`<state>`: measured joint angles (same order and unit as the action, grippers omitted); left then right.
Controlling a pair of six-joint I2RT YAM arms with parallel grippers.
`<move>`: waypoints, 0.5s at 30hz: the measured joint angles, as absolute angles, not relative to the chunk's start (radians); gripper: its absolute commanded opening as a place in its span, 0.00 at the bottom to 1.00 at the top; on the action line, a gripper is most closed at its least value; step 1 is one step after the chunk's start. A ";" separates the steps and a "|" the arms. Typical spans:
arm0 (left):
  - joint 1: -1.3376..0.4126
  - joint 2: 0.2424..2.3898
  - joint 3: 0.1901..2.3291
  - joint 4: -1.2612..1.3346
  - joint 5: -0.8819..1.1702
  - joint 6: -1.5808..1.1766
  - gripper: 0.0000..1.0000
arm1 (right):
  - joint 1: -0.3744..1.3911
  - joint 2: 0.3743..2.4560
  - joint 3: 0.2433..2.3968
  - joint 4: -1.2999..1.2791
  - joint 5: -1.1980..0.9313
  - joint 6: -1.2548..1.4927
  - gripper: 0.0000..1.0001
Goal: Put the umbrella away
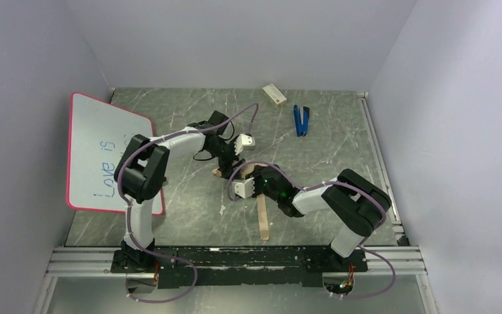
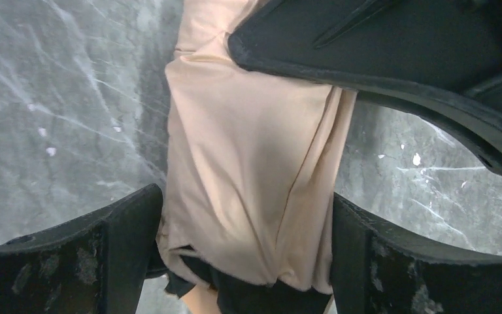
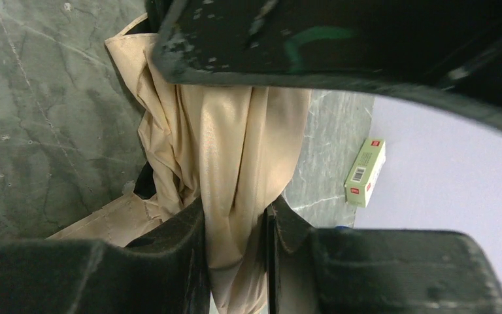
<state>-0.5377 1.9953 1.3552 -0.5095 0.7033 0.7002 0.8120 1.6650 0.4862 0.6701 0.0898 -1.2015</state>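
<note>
The umbrella point(image 1: 253, 170) lies mid-table between my two grippers, mostly hidden under them, and its long tan strap point(image 1: 263, 219) trails toward the near edge. In the left wrist view the beige folded canopy point(image 2: 248, 150) runs between the fingers, with black fabric showing at its lower end. My left gripper point(image 2: 248, 261) stands open and wide astride the bundle, whose fabric reaches both fingers point(image 2: 127, 252). My right gripper point(image 3: 235, 248) is shut on a gathered fold of the canopy point(image 3: 222, 150), with the fabric pinched thin between its pads. From above, the left gripper point(image 1: 225, 156) and the right gripper point(image 1: 245, 186) sit close together.
A pink-edged whiteboard point(image 1: 104, 150) with blue writing lies at the left. A small green and white box point(image 1: 274, 95) and a blue tool point(image 1: 301, 120) rest near the back wall. The box point(image 3: 365, 171) also appears in the right wrist view. Walls close three sides.
</note>
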 measured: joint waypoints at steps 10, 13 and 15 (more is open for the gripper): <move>-0.592 2.030 1.368 -0.505 0.613 0.688 0.69 | 0.828 1.663 0.480 0.674 0.107 -1.201 0.08; -0.598 2.030 1.368 -0.500 0.586 0.682 0.61 | 0.831 1.663 0.477 0.678 0.112 -1.200 0.08; -0.605 2.029 1.368 -0.500 0.570 0.681 0.56 | 0.833 1.663 0.476 0.681 0.115 -1.200 0.08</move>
